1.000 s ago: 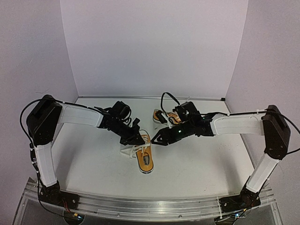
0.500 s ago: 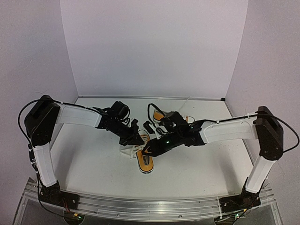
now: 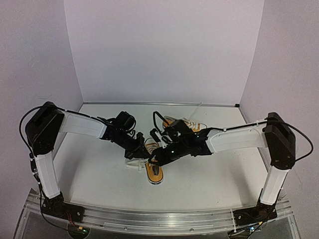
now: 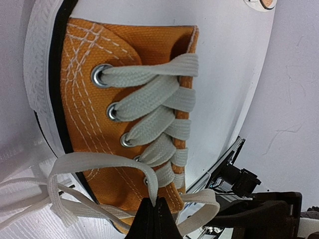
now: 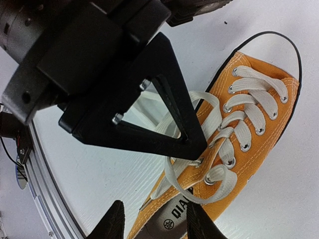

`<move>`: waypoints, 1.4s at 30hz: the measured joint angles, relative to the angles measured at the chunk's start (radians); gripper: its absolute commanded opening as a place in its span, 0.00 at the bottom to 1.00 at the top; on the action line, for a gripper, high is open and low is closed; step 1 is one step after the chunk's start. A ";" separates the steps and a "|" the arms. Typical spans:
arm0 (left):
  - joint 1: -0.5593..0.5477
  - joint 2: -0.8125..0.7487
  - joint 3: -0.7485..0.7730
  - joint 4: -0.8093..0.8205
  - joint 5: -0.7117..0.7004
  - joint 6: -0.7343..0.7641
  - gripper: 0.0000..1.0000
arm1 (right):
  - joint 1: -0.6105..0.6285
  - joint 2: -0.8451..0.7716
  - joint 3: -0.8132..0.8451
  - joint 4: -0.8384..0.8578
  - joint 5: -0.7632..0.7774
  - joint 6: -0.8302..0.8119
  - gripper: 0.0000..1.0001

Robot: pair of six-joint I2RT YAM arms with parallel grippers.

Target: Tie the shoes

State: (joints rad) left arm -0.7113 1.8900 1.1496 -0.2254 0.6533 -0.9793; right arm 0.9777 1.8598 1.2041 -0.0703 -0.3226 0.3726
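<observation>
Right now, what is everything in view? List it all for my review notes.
near shoe: one, orange-yellow with white sole, table centre, under both grippers.
far shoe: one, same colours, behind the right arm.
laces: white, threaded on the near shoe, loose ends trailing left.
table: one, white.
backdrop walls: pale lilac, three sides.
rail: one, metal, near edge.
arms: two, white and black.
left gripper: shut on a lace of the near shoe.
right gripper: open, above the near shoe's heel end.
</observation>
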 measured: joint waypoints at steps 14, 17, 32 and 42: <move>0.001 -0.017 -0.013 0.045 0.009 -0.045 0.00 | 0.035 0.064 0.075 -0.037 0.059 -0.003 0.39; 0.001 -0.018 -0.013 0.044 0.010 -0.047 0.00 | 0.039 0.078 0.081 -0.055 0.080 -0.005 0.39; 0.002 -0.018 -0.013 0.044 0.010 -0.047 0.02 | 0.057 0.092 0.110 -0.107 0.141 -0.013 0.00; 0.002 -0.056 -0.013 0.043 -0.002 -0.029 0.00 | 0.057 0.090 0.111 -0.119 0.155 -0.015 0.26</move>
State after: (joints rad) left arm -0.7094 1.8342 1.1362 -0.1825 0.6514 -1.0082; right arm 1.0351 1.9503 1.3148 -0.1894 -0.1680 0.3576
